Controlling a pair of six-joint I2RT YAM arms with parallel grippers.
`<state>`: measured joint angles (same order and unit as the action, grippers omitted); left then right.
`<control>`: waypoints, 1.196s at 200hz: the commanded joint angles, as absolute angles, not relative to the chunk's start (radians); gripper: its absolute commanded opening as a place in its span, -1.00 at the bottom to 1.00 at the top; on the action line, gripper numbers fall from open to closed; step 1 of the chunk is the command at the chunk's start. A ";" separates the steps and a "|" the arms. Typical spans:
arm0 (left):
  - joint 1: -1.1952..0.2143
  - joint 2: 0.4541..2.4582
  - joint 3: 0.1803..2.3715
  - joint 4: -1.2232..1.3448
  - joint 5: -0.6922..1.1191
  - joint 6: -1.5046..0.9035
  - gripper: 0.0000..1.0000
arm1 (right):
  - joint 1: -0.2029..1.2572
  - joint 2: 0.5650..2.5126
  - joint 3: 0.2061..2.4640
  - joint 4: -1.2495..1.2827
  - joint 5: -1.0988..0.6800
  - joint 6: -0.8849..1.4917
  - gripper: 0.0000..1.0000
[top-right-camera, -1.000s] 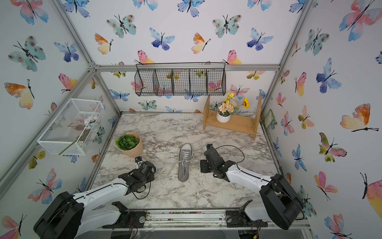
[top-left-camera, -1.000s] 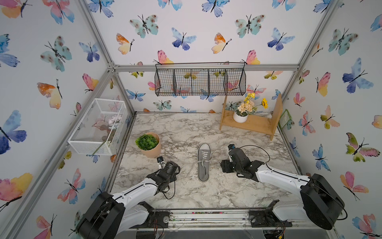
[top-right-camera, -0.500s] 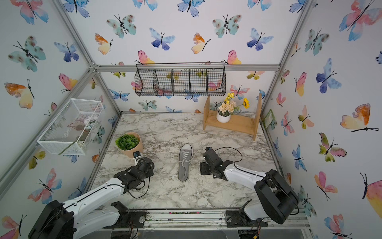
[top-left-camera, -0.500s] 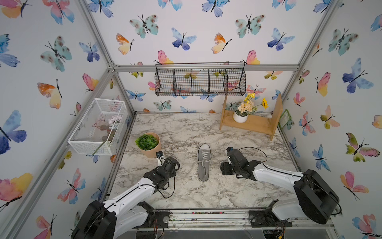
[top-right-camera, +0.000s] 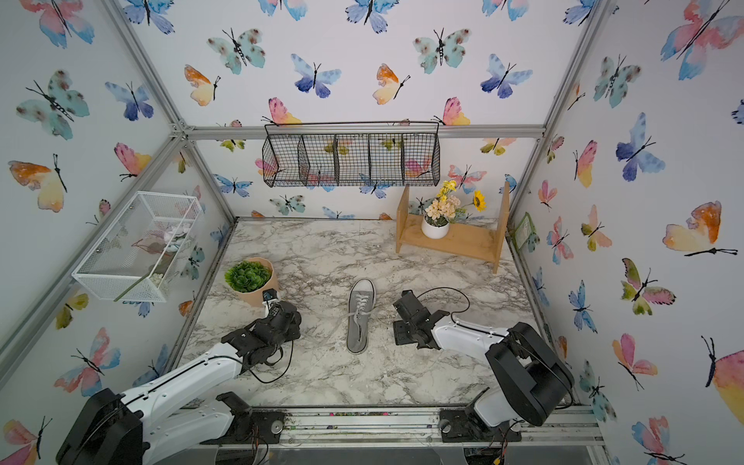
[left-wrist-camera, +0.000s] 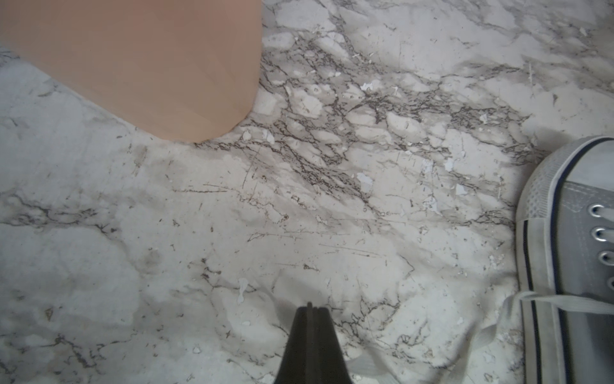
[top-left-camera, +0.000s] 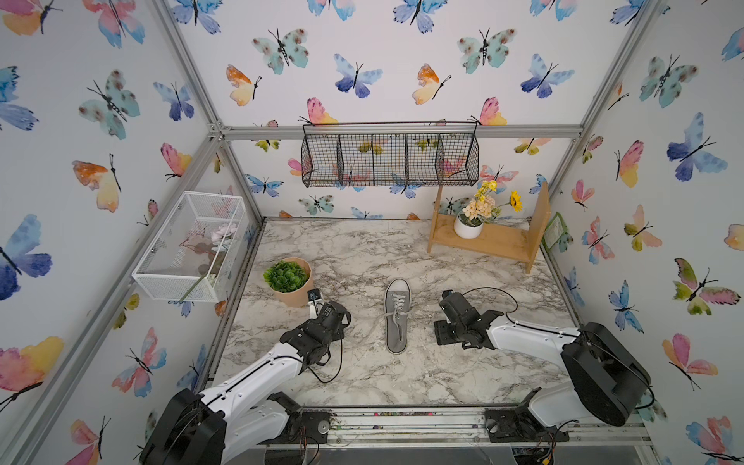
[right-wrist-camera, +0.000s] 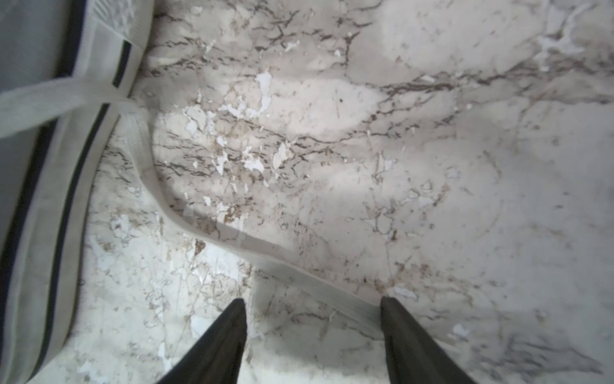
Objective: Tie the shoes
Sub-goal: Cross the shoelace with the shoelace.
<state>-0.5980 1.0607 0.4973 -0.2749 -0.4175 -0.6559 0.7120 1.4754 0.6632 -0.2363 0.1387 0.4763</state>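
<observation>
The shoe (top-left-camera: 396, 318), a grey low-top sneaker with a white toe cap, lies mid-table in both top views (top-right-camera: 360, 318), toe toward the back wall, laces loose to both sides. My left gripper (top-left-camera: 343, 318) is low over the marble left of it, jaws shut with nothing visibly between them (left-wrist-camera: 309, 306). The left lace (left-wrist-camera: 363, 364) lies on the table just beside those fingers. My right gripper (top-left-camera: 437, 328) hangs open on the shoe's right. The right lace (right-wrist-camera: 232, 232) runs from the sole (right-wrist-camera: 33, 249) across the table to between my open fingertips (right-wrist-camera: 312, 301), ending against one of them.
A tan pot with a green plant (top-left-camera: 286, 277) stands close behind the left gripper and fills a corner of the left wrist view (left-wrist-camera: 149, 66). A wooden shelf with a flower vase (top-left-camera: 483, 241) sits back right. A black wire basket (top-left-camera: 390, 161) hangs on the back wall, and a white mesh box (top-left-camera: 189, 249) hangs on the left wall.
The left arm has stretched forward, carrying its shut gripper nearer the pot and the shoe. The right gripper has barely shifted and stays open beside the shoe.
</observation>
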 commanded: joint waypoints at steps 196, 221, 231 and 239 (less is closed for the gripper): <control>-0.584 0.973 0.593 -0.189 -0.391 -0.472 -1.00 | 0.689 1.433 0.732 -0.220 0.277 0.459 -0.94; -0.581 0.947 0.623 -0.184 -0.371 -0.459 -1.00 | 0.689 1.353 0.782 -0.217 0.286 0.433 -0.94; -0.582 0.942 0.638 -0.185 -0.369 -0.448 -1.00 | 0.689 1.333 0.819 -0.211 0.276 0.423 -0.94; -0.582 0.942 0.649 -0.189 -0.374 -0.444 -1.00 | 0.689 1.323 0.854 -0.205 0.253 0.414 -0.94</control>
<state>-0.5880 0.9646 0.6064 -0.1978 -0.3981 -0.4786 0.6933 1.3708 0.7547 -0.2253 0.2478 0.4496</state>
